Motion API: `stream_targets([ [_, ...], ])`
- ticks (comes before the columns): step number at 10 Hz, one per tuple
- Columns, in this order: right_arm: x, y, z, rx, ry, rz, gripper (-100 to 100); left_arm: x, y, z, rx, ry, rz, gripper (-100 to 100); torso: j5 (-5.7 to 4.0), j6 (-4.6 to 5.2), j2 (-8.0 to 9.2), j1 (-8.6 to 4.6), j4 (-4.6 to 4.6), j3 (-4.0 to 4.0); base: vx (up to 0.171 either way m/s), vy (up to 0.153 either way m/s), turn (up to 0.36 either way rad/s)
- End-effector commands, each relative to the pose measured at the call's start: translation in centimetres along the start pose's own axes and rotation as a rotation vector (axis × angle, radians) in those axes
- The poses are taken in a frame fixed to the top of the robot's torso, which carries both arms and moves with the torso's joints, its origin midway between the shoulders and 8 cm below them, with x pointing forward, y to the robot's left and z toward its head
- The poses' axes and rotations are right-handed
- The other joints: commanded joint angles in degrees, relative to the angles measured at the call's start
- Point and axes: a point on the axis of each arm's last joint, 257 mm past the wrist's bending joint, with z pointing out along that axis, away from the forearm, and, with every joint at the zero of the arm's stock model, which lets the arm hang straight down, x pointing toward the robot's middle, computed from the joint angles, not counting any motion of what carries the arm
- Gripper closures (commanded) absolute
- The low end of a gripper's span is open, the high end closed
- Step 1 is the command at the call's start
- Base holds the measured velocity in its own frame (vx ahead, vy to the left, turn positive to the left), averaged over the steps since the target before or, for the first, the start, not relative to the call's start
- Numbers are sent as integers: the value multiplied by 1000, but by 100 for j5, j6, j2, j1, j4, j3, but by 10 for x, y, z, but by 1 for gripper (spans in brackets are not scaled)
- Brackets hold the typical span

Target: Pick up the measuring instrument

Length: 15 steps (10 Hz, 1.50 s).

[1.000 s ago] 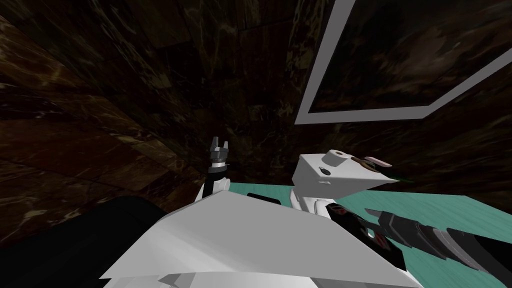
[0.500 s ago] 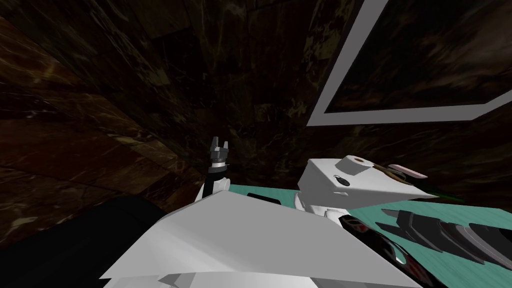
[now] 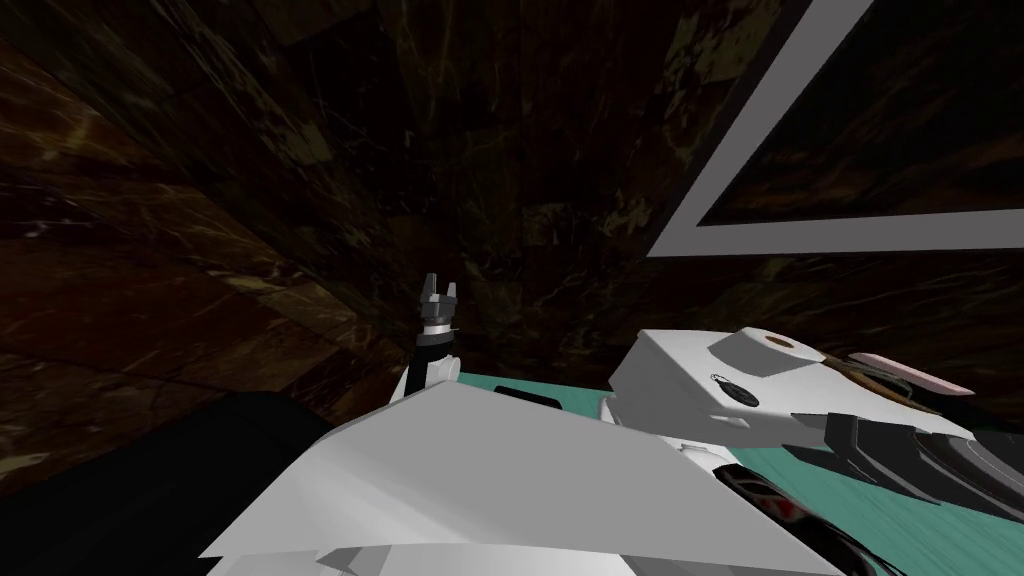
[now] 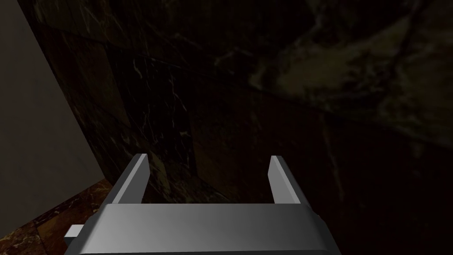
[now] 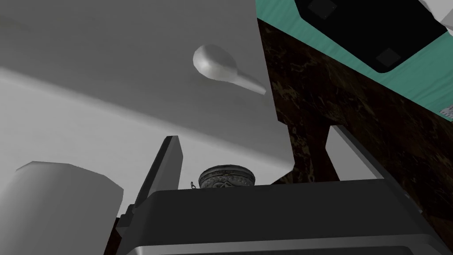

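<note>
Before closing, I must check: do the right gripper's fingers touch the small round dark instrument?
Apart. The right wrist view shows the instrument between the right gripper's open fingers, a gap on each side.

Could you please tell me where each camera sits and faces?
Head view: on my head, steeply down at teal surface, white box, dark marbled wall; left gripper raised.
Left wrist view: left hand, facing that wall; its open gripper shows.
Right wrist view: right hand, facing a small dark round ornate case inside the open right gripper.
Shared: head and right wrist views both show case and teal surface.
</note>
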Motion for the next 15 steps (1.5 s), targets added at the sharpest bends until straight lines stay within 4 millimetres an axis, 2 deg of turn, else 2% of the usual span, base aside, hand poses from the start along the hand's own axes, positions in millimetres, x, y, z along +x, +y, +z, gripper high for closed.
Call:
stream_targets([
  [1, 3, -1, -1, 0, 10, -1, -100, 0, 0, 0, 0, 0, 0, 0, 0, 0, 0, 0, 0, 0, 41, 27, -7],
  [2, 4, -1, -1, 0, 16, -7, -100, 0, 0, 0, 0, 0, 0, 0, -5, 1, 19, -22, 4, 11, 4, -6, -1],
  [3, 7, -13, -13, 16, 61, -32, -100, 0, 0, 0, 0, 0, 0, 0, -10, 2, 35, -38, 8, 20, 85, 43, 85],
  [4, 8, -16, -17, 20, 78, -42, -100, 0, 0, 0, 0, 0, 0, 0, -7, -2, 15, -25, 5, 10, 161, 118, 95],
  [5, 8, -16, -17, 20, 78, -42, -100, 0, 0, 0, 0, 0, 0, 0, -1, -3, -12, 2, -2, -6, 107, 97, 17],
  [7, 8, -16, -17, 20, 77, -43, -100, 0, 0, 0, 0, 0, 0, 0, -5, 2, 21, -19, 5, 12, 16, 25, -7],
  [8, 8, -16, -17, 20, 77, -42, 0, 0, 0, 0, 0, 0, 0, 0, -8, 3, 35, -31, 8, 21, 0, 0, 0],
  [9, 21, -13, -10, 22, 78, -31, -100, 0, 0, 0, 0, 0, 0, 0, -10, 3, 41, -37, 10, 24, 25, 9, 94],
  [11, 34, -8, -3, 24, 79, -19, -100, 0, 0, 0, 0, 0, 0, 0, -12, 3, 31, -41, 8, 19, 43, 2, 75],
  [12, 30, -10, -5, 23, 78, -21, -100, 0, 0, 0, 0, 0, 0, 0, -12, 3, 32, -43, 8, 19, 12, -2, 6],
  [13, 31, -10, -5, 24, 79, -22, 100, 0, 0, 0, 0, 0, 0, 0, -11, 3, 38, -42, 9, 22, 0, 0, 0],
  [15, 30, -10, -5, 25, 78, -21, 100, 0, 0, 0, 0, 0, 0, 0, -18, 1, 44, -46, 8, 25, 0, 0, 0],
])
